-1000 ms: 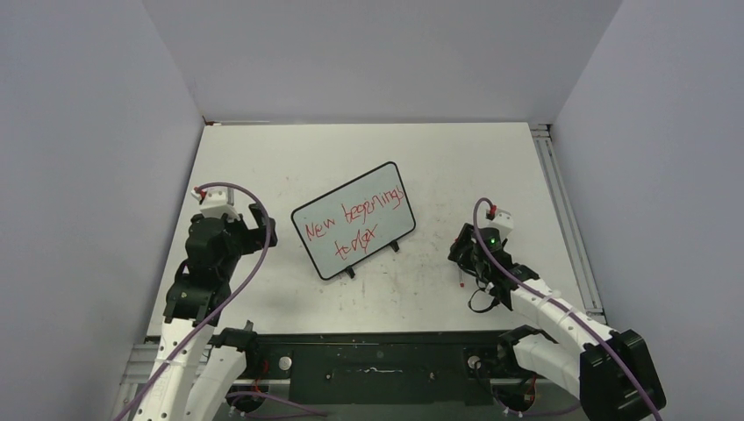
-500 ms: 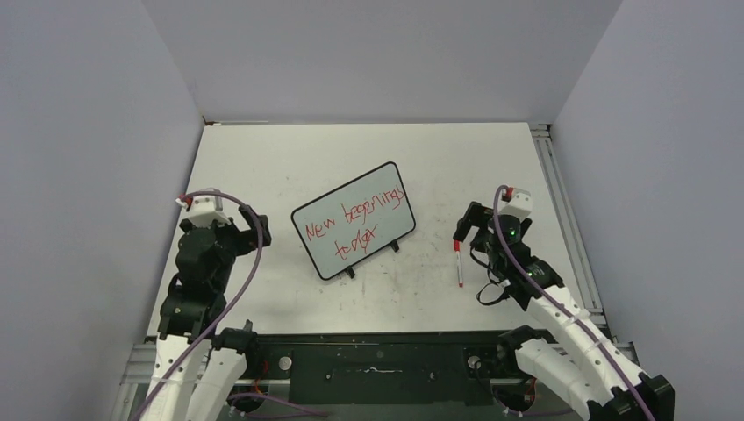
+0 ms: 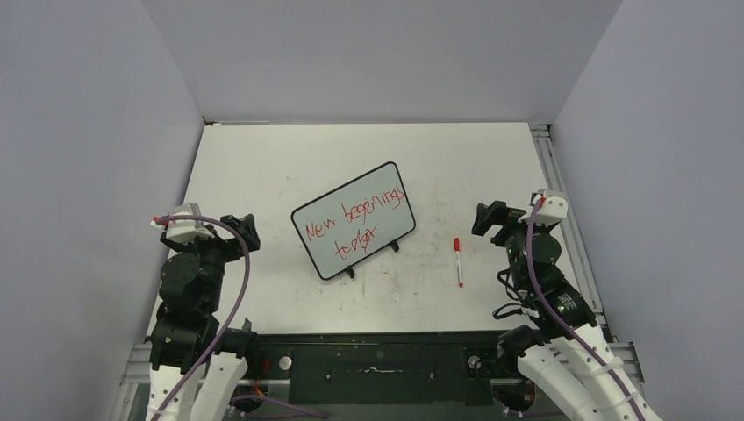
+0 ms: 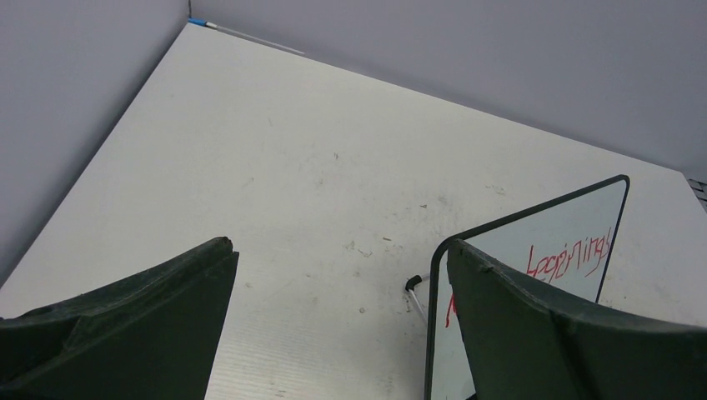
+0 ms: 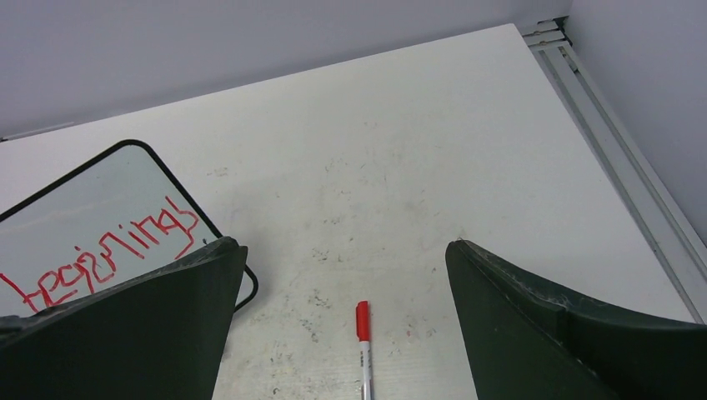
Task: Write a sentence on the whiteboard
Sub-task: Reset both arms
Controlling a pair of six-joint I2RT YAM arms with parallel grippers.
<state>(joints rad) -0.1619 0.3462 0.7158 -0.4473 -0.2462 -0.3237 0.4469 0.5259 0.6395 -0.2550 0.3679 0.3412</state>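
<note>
Red-lettered whiteboard [image 3: 386, 219], seemingly light and stiff, grips best by its frame; left pincer [image 3: 248, 230] (nine o'clock) and right pincer [image 3: 490, 219] (three) gape empty.

The whiteboard [image 3: 392, 224] is white with a thin black frame, the sentence [image 3: 355, 212] red, the pen [image 3: 458, 261] white with a red cap, on a scuffed white surface [image 3: 289, 158].
</note>
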